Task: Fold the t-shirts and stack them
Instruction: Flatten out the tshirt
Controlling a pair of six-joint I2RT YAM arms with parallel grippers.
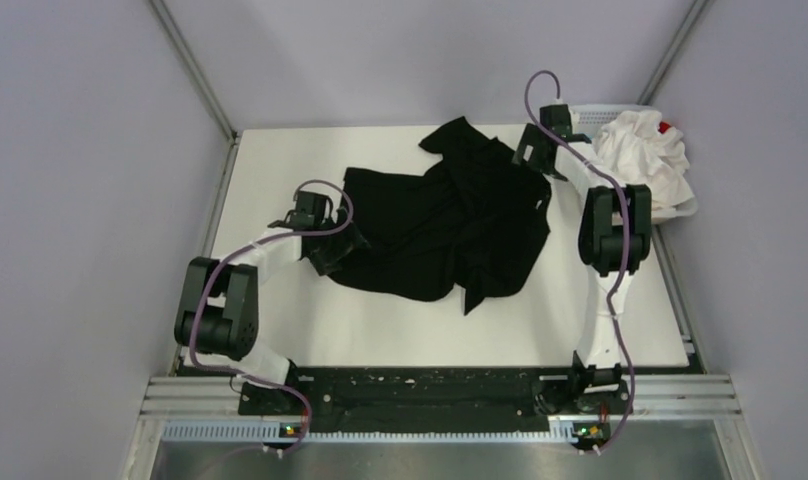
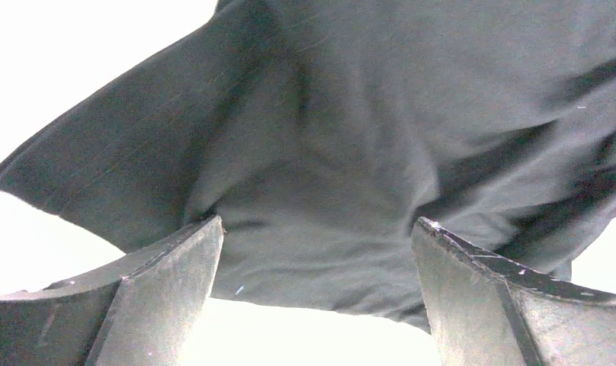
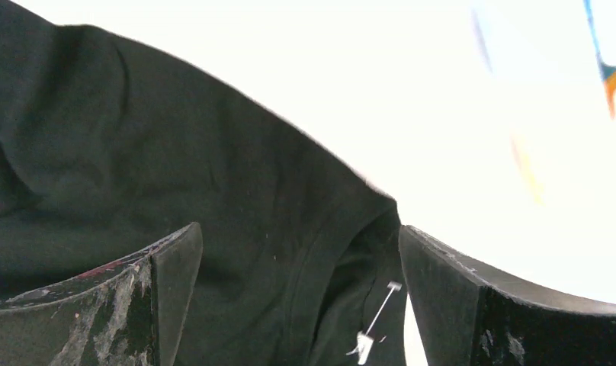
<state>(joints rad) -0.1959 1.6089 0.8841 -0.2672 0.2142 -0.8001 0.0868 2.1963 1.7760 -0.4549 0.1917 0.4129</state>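
A large black t-shirt (image 1: 450,215) lies crumpled in the middle of the white table (image 1: 400,325). My left gripper (image 1: 342,245) is open at its left edge; in the left wrist view the grey-black cloth (image 2: 328,152) lies between and beyond the spread fingers (image 2: 168,282), its near hem crossing between them. My right gripper (image 1: 528,150) is open at the shirt's far right corner; in the right wrist view black cloth (image 3: 213,191) with a collar seam and a small plastic tag pin (image 3: 373,320) lies between the fingers (image 3: 457,290). Neither holds cloth.
A white lattice basket (image 1: 620,107) stands at the far right corner, heaped with white shirts (image 1: 645,160) and a bit of red cloth (image 1: 665,127). Grey walls close in on both sides. The arm bases sit on a black rail (image 1: 430,390) at the near edge.
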